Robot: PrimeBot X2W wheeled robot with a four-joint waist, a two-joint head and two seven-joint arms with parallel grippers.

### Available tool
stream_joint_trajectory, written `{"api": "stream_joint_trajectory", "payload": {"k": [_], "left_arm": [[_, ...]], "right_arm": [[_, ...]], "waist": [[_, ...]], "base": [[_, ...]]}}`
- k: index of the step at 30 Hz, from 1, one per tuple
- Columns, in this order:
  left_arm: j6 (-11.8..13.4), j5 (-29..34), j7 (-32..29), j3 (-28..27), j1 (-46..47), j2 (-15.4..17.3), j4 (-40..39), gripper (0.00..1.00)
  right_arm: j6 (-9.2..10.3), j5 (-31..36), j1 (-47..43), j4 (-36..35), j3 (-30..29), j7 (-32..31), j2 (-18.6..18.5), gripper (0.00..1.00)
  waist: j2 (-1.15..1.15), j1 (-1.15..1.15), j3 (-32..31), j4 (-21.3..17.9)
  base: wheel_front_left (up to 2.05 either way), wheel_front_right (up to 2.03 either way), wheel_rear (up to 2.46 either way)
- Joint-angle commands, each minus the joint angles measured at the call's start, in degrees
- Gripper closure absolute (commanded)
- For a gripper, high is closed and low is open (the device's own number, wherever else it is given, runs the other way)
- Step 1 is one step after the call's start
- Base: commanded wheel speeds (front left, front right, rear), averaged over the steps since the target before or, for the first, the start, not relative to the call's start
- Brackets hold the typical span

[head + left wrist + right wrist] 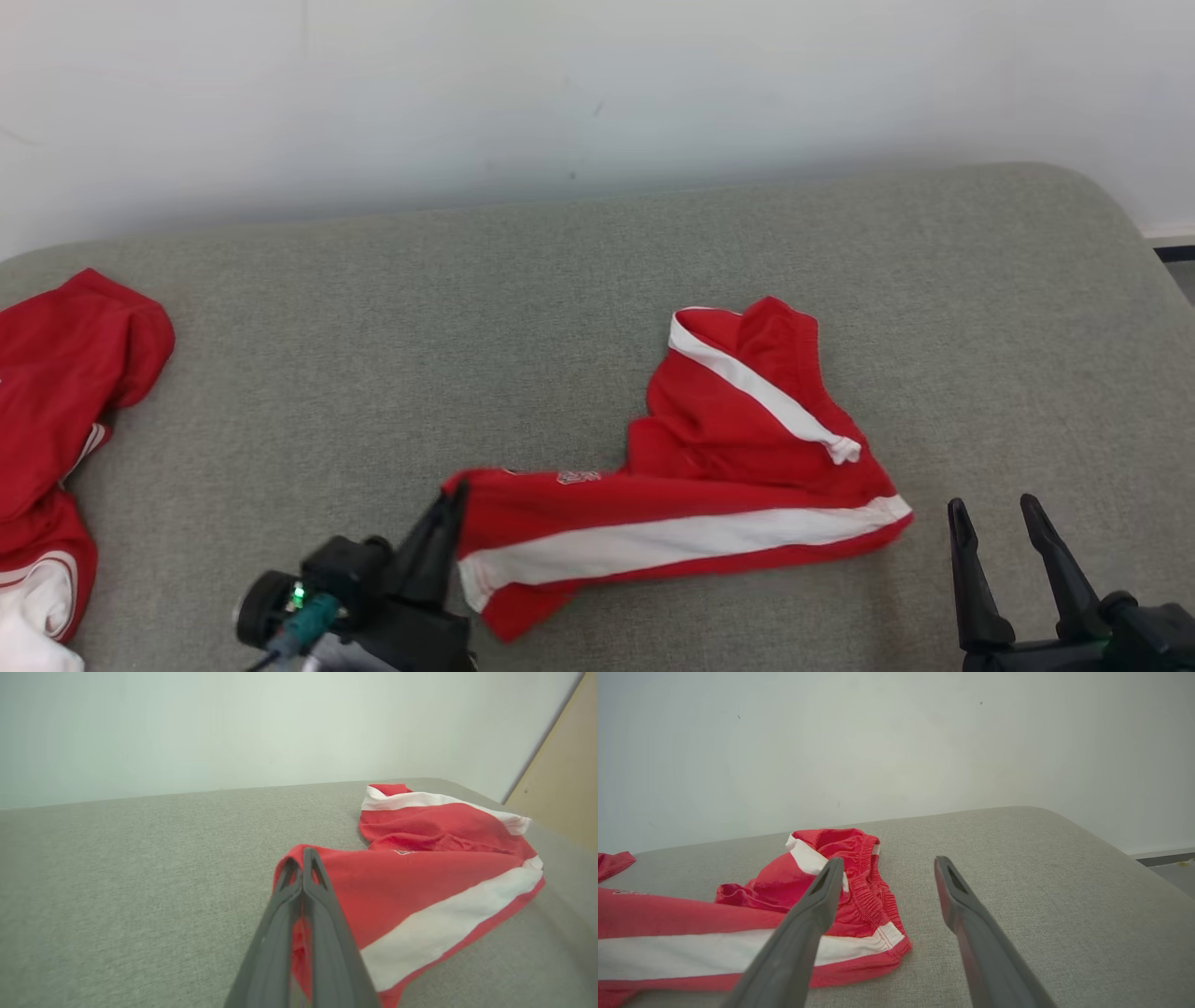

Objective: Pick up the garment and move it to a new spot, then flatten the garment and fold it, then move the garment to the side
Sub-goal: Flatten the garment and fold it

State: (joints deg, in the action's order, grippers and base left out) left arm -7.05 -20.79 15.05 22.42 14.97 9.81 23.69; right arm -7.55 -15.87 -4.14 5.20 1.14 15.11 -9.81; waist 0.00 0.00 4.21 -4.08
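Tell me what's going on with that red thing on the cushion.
The robot is starting on the red-and-white shorts, which lie crumpled on the grey cushion. Its left claw is shut on the shorts' near-left corner. Its right claw is open and holds nothing, just past the shorts' right end. A second red garment lies at the far left.
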Motion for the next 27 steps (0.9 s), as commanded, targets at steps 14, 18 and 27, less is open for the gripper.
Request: {"api": "stream_joint_trajectory", "payload": {"k": [14, 18, 27], "left_arm": [[-0.1, 0.9, 0.2, -5.2, 0.0, -0.8, 7.1, 0.00], [-0.3, 1.7, 0.2, -7.2, -2.0, -1.8, 5.4, 0.00], [-0.1, 4.3, 0.2, -14.7, -8.2, -1.9, -5.4, 0.00]], "right_arm": [[0.13, 0.3, 2.1, 1.7, 0.4, 0.1, -0.2, 0.00], [0.13, 0.3, 1.8, 1.8, 0.3, 0.1, -0.2, 0.00], [0.13, 0.4, 0.6, 0.8, 0.0, 0.1, -0.1, 0.00]], "waist": [[0.00, 0.00, 1.1, -1.7], [0.00, 0.00, -0.1, -0.7], [0.00, 0.00, -2.0, 2.5]], "base": [[0.00, 0.00, 0.00], [0.00, 0.00, 0.00], [0.00, 0.00, 0.00]]}}
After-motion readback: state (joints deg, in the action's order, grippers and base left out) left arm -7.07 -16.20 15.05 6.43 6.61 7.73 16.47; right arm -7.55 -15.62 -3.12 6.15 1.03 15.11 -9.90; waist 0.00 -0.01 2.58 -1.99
